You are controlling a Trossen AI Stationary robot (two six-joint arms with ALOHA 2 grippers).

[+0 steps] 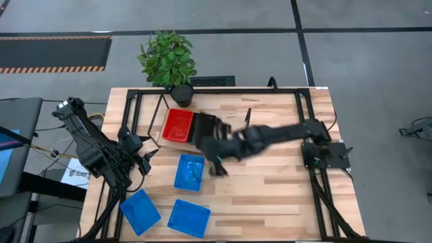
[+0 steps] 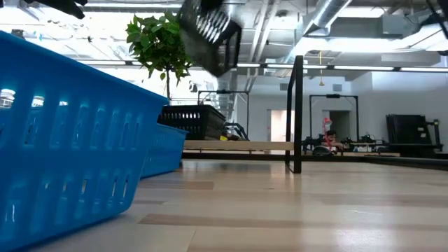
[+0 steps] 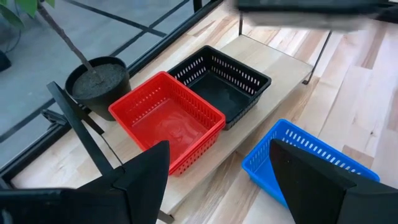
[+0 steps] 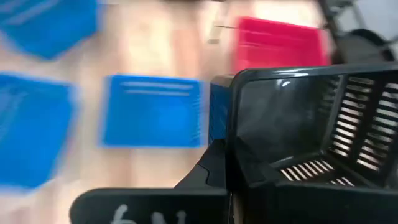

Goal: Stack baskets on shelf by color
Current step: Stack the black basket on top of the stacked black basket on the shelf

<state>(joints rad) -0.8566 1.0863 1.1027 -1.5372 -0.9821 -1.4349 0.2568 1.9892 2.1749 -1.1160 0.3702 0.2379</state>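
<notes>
High view: black basket (image 1: 206,129), mesh-sided, shallow, rectangular, carried above the shelf (image 1: 177,143) by the right gripper (image 1: 214,145), whose fingers are clamped shut on its rim. The right wrist view shows the same black basket (image 4: 317,140) close up, slotted walls, glossy rim, tilted. In the low view it hangs in the air, tilted, at upper centre (image 2: 210,31).

Shelf: light wooden board with thin black end frames, at the far left-centre of the surface. On it, side by side and touching: one red basket (image 3: 168,124) on the left, one black basket on the shelf (image 3: 222,84) on the right.

Blue baskets, three counted in the high view: one (image 1: 190,172) just near of the shelf, one (image 1: 141,211) at the near left, one (image 1: 189,218) at the near centre; all lie on the surface, apart from each other.

Count visible: one red, two black, three blue.

Left gripper (image 1: 138,158): waits at the left edge of the surface, fingers (image 3: 146,171) spread wide, holding nothing.

Surface (image 1: 270,196): pale wooden planks inside a black metal frame.

Potted plant (image 1: 169,61): green leaves, dark pot, at the far edge beside the shelf.

Room: grey floor with dark lines; the low view shows exposed ceiling ducts, black frames and equipment in the distance.
</notes>
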